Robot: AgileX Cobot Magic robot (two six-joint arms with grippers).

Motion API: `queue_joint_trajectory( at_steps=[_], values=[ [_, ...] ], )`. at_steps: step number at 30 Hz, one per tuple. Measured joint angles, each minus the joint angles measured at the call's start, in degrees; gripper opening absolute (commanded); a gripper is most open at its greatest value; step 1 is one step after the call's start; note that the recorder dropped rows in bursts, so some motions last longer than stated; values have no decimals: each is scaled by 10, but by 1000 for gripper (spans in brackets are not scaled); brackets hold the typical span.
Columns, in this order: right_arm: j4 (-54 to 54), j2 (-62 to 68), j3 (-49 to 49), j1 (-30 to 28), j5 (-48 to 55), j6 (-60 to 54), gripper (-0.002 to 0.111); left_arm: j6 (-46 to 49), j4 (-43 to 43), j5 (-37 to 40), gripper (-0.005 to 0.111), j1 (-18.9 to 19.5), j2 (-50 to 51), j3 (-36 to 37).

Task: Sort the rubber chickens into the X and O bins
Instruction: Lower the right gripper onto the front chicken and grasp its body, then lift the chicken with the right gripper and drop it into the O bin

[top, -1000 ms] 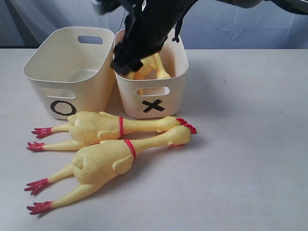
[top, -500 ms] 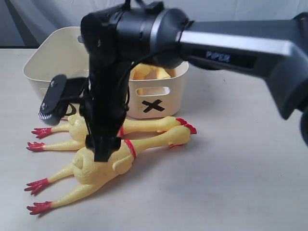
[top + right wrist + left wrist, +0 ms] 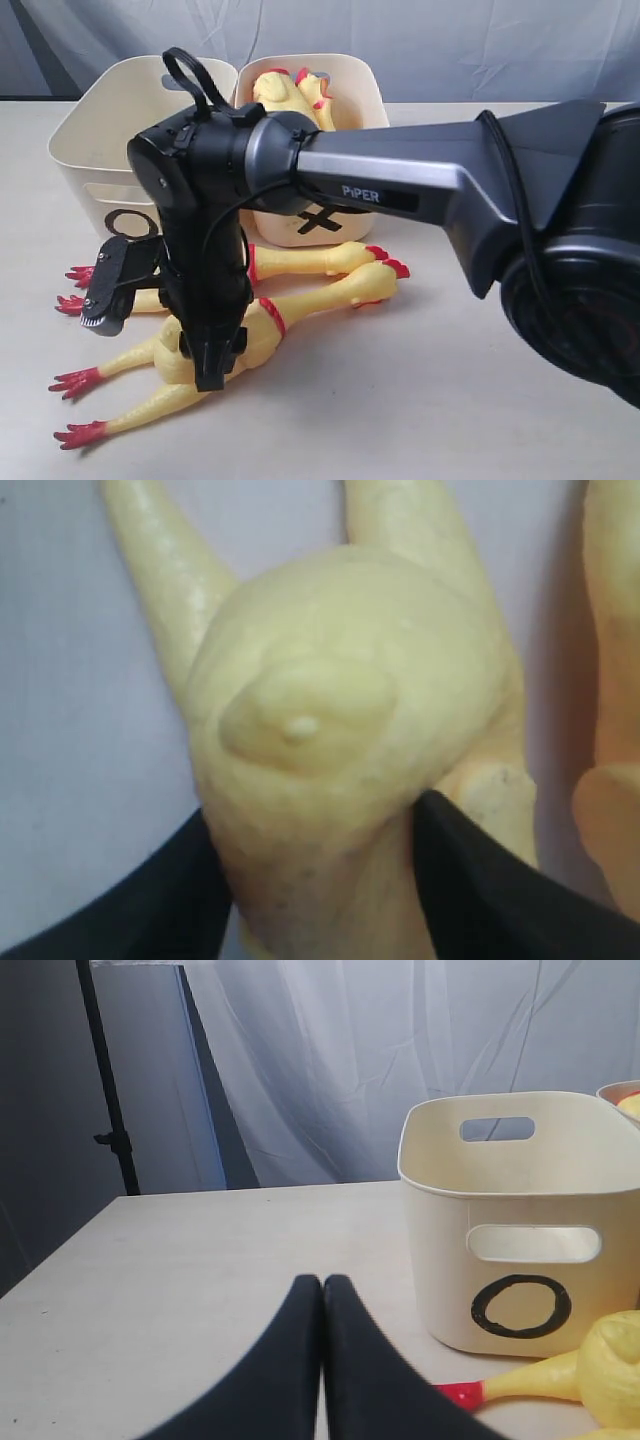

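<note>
Two yellow rubber chickens lie side by side on the table in front of the bins. My right gripper (image 3: 212,365) reaches across and comes down on the near chicken (image 3: 265,335). In the right wrist view its black fingers (image 3: 470,880) press both sides of the chicken's body (image 3: 340,700), so the right gripper (image 3: 310,830) is closing on it. The far chicken (image 3: 300,262) lies just behind. More chickens (image 3: 290,92) stick out of the X bin (image 3: 365,85). The O bin (image 3: 95,130) stands to its left. My left gripper (image 3: 322,1285) is shut on nothing, well above the table, facing the O bin (image 3: 520,1230).
The right arm (image 3: 450,190) stretches across the scene and hides part of the X mark and the O mark. A red chicken foot (image 3: 460,1395) lies beyond and below the left gripper's fingers. A pale curtain hangs behind the table.
My right gripper left the X bin, swung down to the near chicken on the table, and has sunk lower onto its body. The chickens in the X bin now show.
</note>
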Motion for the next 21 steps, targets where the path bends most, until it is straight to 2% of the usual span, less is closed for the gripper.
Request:
queue_joint_trajectory(
  at_steps=[7,8,11,12,16,21],
  values=[
    [31,0,-1,1,6,5,-1,0,0,0,0,0,0,0],
    [54,-2,0,0,6,8,-1,0,0,0,0,0,0,0],
    [208,-34,10,8,14,2,-1,0,0,0,0,0,0,0],
    [211,-44,11,12,16,2,-1,0,0,0,0,0,0,0],
    [89,-157,13,12,21,69,-1,0,0,0,0,0,0,0],
    [33,-281,-5,12,28,79,-1,-2,-2,-4,0,0,0,0]
  ],
)
